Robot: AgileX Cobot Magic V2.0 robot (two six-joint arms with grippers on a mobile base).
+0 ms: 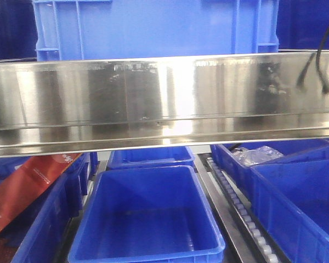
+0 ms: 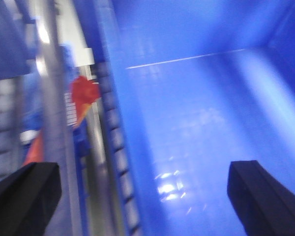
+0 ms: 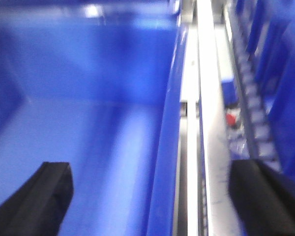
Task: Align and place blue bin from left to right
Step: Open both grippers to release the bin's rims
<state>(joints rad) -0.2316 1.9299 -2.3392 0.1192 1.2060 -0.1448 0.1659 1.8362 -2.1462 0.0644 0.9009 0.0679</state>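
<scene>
Overhead, blue bin (image 1: 153,27) sits top centre, behind steel shelf rail (image 1: 164,98). Below, deeper-blue bin (image 1: 148,219) empty; right-hand bin (image 1: 236,159) holds clear plastic bags (image 1: 257,155). Both grippers' jaws spread wide, holding nothing.

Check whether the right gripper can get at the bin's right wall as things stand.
Probably yes: the right gripper is open, its fingers straddling the wall of the bin, one inside, one outside, nothing visibly between.

A steel shelf rail (image 1: 164,101) (glossy, reflective) spans the rack.
</scene>
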